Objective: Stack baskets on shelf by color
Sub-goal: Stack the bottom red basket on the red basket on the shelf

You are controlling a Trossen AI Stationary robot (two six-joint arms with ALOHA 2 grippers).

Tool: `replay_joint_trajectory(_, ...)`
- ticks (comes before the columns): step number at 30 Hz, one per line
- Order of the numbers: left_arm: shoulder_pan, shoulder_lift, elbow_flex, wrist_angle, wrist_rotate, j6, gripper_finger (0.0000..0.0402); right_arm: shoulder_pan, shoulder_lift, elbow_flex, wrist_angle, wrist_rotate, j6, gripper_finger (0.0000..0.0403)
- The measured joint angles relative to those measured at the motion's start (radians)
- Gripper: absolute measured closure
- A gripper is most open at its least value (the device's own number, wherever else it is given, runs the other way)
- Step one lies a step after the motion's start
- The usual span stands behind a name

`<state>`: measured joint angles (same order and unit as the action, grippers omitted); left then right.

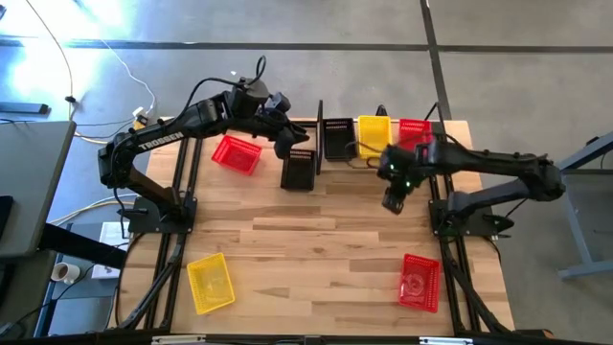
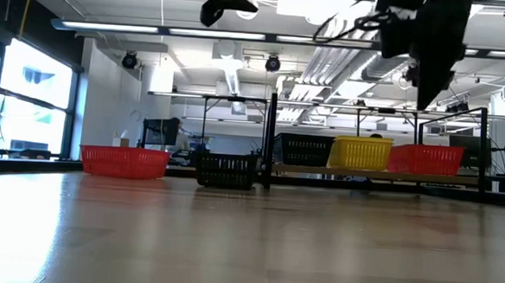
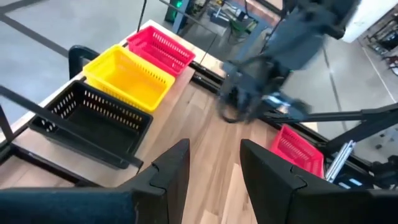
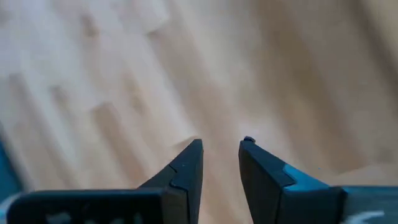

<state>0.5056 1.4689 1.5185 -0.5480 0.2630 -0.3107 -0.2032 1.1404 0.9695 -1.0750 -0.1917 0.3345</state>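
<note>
My left gripper and right gripper hang parted and empty above the table. On the shelf sit one black, one yellow and one red basket, starting colour stacks; others lie loose. My left arm reads "TROSSEN".

We see two dark, nearly black arms built from rounded tubular links with bulkier joint housings. The left arm carries white lettering along its long link, and a thin black cable curls up near its wrist. The right arm shows small green lights on its wrist housing. Each arm rises from a black base block on black frame rails. The left gripper and the right gripper each have two flat, angular matte-black fingers tapering to blunt tips on a wider crossbar.
</note>
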Motion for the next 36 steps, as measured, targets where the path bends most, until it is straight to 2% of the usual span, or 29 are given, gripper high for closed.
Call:
replay_joint_trajectory(6,0.000,0.000,0.000,-0.042,-0.001,0.004,0.0271,0.243,-0.010,0.000,0.002,-0.048,0.285,0.0313)
replay_joint_trajectory(19,-0.010,0.000,0.000,-0.079,-0.001,0.027,0.0271,0.725,-0.009,0.000,0.023,-0.025,0.735,0.0312)
replay_joint_trajectory(25,-0.010,0.000,0.000,-0.128,-0.001,0.027,0.0271,0.883,-0.007,0.000,0.091,0.059,0.949,0.0287)
replay_joint_trajectory(28,-0.010,0.000,0.000,-0.146,-0.001,0.027,0.0271,0.949,0.015,0.000,0.116,0.069,1.019,0.0274)
replay_joint_trajectory(36,-0.010,0.000,0.000,-0.154,-0.001,0.027,0.0271,1.065,0.142,0.000,0.269,0.066,1.083,0.0280)
